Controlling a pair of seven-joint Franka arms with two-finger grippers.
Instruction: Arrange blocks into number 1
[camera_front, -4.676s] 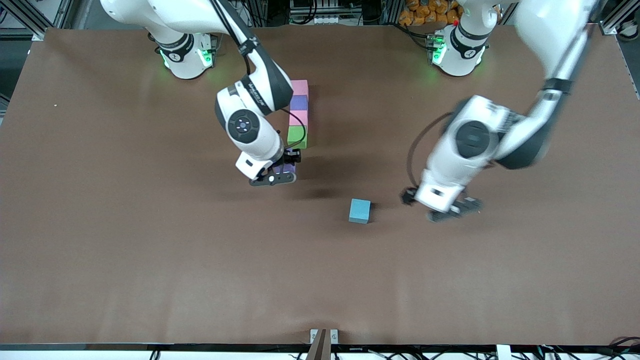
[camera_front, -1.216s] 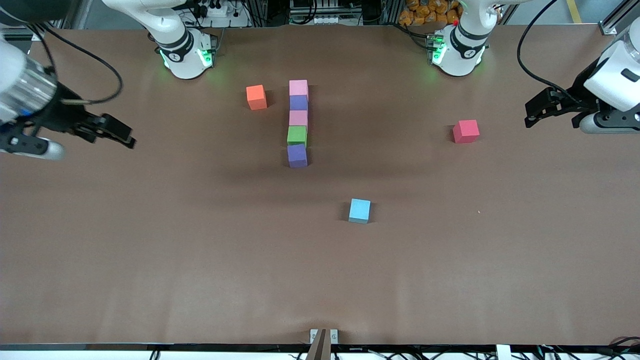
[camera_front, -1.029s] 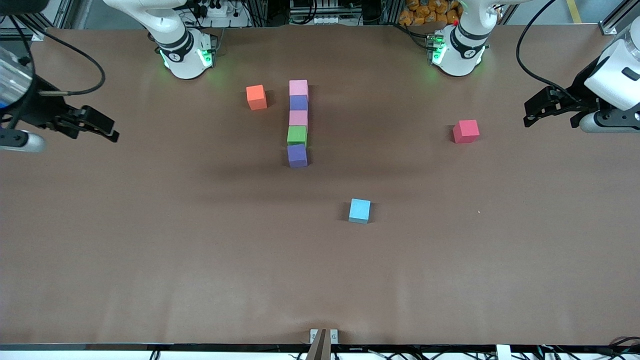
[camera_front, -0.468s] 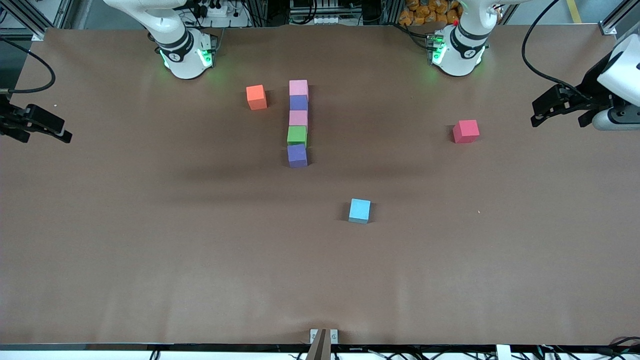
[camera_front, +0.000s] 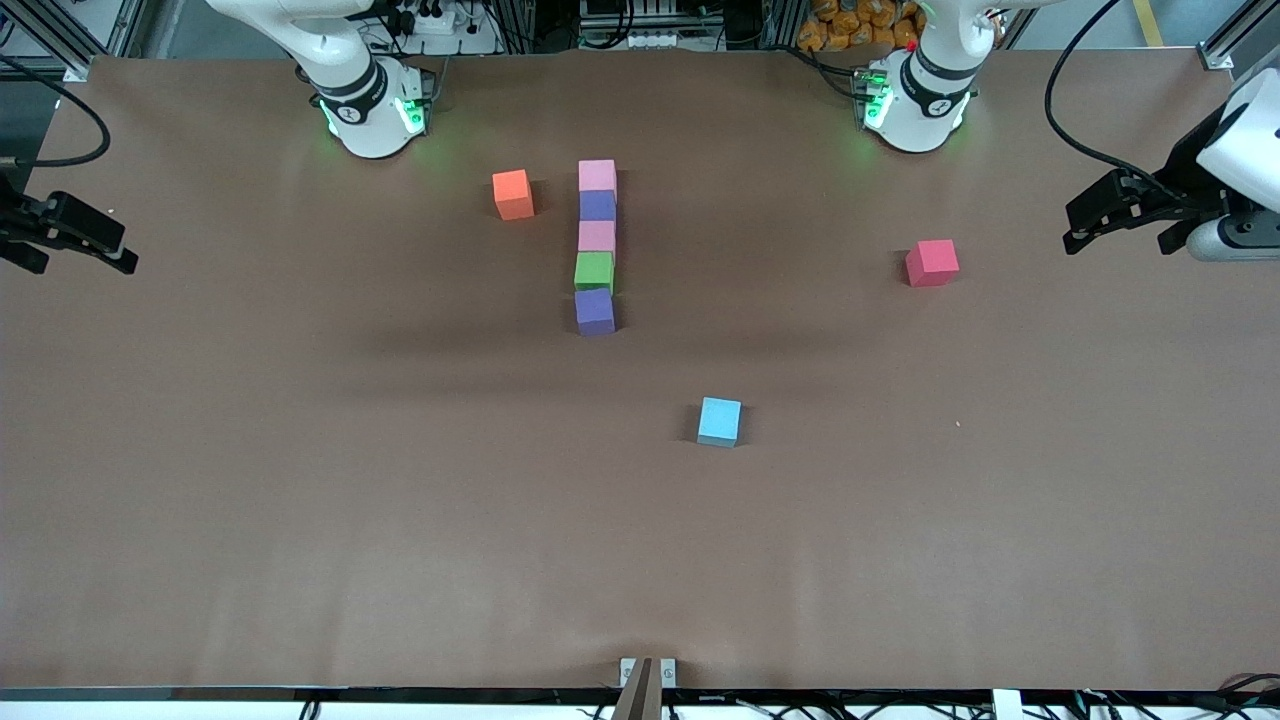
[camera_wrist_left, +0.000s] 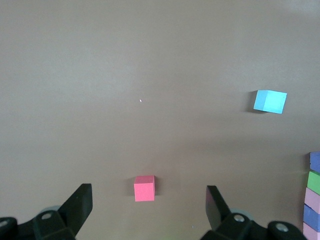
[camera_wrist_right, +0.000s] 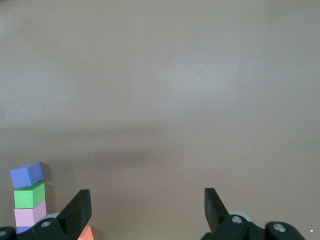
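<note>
Five matte cube blocks form a straight line at upper centre. The left gripper at the frame's right edge and the right gripper, cut off at the frame's left edge, hang open, holding nothing.

I see two white arm bases w/ black collar bands & green status lights: right base, left base. Left base also has a small red dot near its top. Black cables run from each arm, looping at both table ends. Left arm's wrist housing is white, w/ a grey cylindrical part below it. Left gripper & right gripper are matte black, angular. In wrist views fingers are black wedges, w/ round silver-grey screws at the finger mounts.
</note>
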